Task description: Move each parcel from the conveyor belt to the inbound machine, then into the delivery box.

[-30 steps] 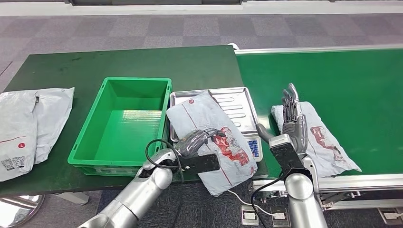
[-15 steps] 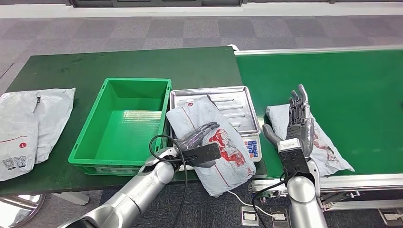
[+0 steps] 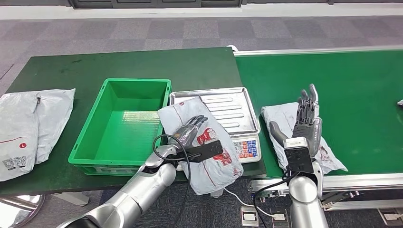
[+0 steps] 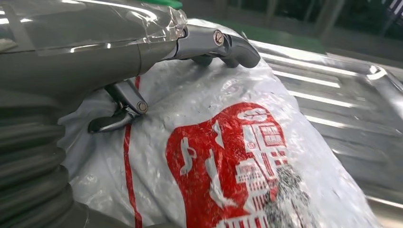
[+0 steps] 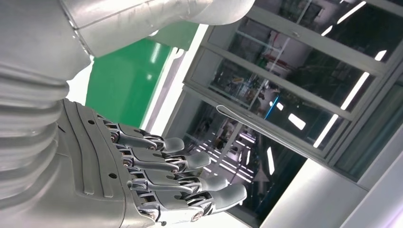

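Head view: the left hand (image 3: 190,134) lies on top of a white parcel with red print (image 3: 202,142), its fingers stretched along the bag's upper face; in the left wrist view the thumb (image 4: 223,43) lies on the bag's face while darker fingers (image 4: 119,111) rest on the plastic, so the parcel appears to be merely touched, not gripped. The parcel rests partly on the steel tray of the scale (image 3: 228,107), the inbound machine, with its near end hanging past the table edge below the fingers; this placement suits weighing before transfer. The green crate (image 3: 121,121), presumably the delivery box, stands just beside the fingers on the outer side, its near wall being the one rim the bag must be lifted over. The right hand (image 3: 306,123) is raised upright, fingers straight and slightly apart, holding nothing, above a second parcel (image 3: 285,116) lying on the conveyor belt (image 3: 351,95). Two further grey bags (image 3: 28,123) lie overlapping to the left of the crate.
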### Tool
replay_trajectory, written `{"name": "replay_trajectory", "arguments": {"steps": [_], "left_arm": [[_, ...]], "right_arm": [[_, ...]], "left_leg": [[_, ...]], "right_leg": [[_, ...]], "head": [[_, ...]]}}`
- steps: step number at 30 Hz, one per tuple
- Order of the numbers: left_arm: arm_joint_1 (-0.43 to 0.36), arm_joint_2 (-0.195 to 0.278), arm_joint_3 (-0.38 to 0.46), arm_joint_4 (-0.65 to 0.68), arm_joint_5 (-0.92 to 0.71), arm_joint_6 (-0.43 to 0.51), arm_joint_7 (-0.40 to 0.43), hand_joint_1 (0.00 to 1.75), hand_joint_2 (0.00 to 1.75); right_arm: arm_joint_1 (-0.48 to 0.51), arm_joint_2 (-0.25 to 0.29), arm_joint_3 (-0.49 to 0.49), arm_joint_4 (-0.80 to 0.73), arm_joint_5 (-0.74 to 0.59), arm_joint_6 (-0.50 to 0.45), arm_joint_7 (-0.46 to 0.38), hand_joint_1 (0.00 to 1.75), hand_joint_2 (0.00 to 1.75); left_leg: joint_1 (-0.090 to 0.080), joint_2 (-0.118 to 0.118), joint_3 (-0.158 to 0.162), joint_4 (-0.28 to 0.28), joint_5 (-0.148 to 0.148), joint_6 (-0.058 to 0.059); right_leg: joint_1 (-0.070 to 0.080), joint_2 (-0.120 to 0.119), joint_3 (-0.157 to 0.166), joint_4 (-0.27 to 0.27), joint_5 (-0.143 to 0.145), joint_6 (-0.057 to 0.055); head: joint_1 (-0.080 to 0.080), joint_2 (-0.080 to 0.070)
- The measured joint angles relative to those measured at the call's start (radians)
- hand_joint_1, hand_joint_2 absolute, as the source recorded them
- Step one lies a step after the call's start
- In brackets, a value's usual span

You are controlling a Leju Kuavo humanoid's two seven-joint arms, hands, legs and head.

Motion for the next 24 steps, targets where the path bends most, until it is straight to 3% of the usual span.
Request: {"name": "replay_trajectory", "arguments": {"steps": [5,11,14,24], "left_arm": [[0.014,0.003,-0.001,-0.006,-0.069,0.078,-0.016,0.00,1.75],[0.094,0.018,0.000,-0.175,0.008,0.318,-0.279,0.00,1.75],[0.122,0.025,0.000,-0.275,0.044,0.338,-0.337,0.00,1.75],[0.160,0.038,0.000,-0.388,0.055,0.338,-0.347,0.00,1.75]], "right_arm": [[0.003,0.000,-0.007,0.000,0.003,-0.004,0.002,0.00,1.75],[0.007,0.000,-0.007,-0.005,-0.001,0.004,0.007,0.00,1.75],[-0.002,0.000,-0.007,-0.004,-0.002,0.004,0.008,0.00,1.75],[-0.012,0.000,-0.007,-0.003,-0.008,0.004,0.008,0.00,1.75]], "left_leg": [[0.000,0.000,0.000,0.000,0.000,0.000],[0.000,-0.001,-0.005,0.000,0.000,0.000],[0.000,-0.002,-0.006,0.000,0.000,0.000],[0.000,-0.002,-0.007,0.000,0.000,0.000]], "right_leg": [[0.000,0.000,-0.001,0.000,0.000,0.000],[0.000,0.000,-0.004,0.001,0.000,0.000],[0.000,-0.001,-0.004,0.001,-0.001,0.000],[0.000,-0.001,-0.006,0.001,-0.001,0.000]], "head": [[0.000,0.000],[0.000,0.000],[0.000,0.000],[0.000,0.000]]}}
